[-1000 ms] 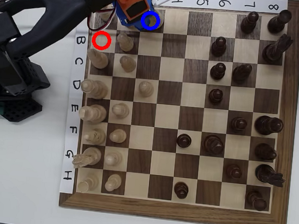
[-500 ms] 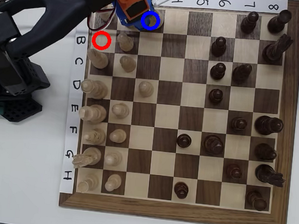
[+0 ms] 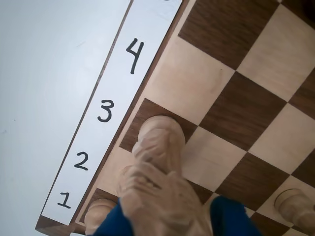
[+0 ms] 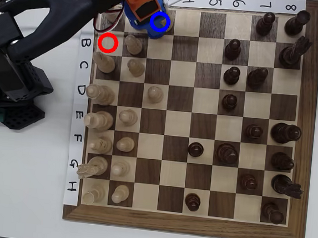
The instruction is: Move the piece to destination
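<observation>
at the top left corner of the chessboard [image 4: 305, 132] in the overhead view, the black arm [image 4: 39, 25] reaches in with its orange and blue gripper [image 4: 156, 25] over the dark square marked by a blue ring [image 4: 160, 21]. seen from the wrist camera, the pale knight [image 3: 157, 167] stands between two blue fingers [image 3: 231, 219], its base on the dark edge square beside the paper strip's number 3 [image 3: 105, 111]. whether the fingers press the knight cannot be told. a red ring [image 4: 107, 42] marks a nearby square, just beside a pale pawn [image 4: 134, 44].
</observation>
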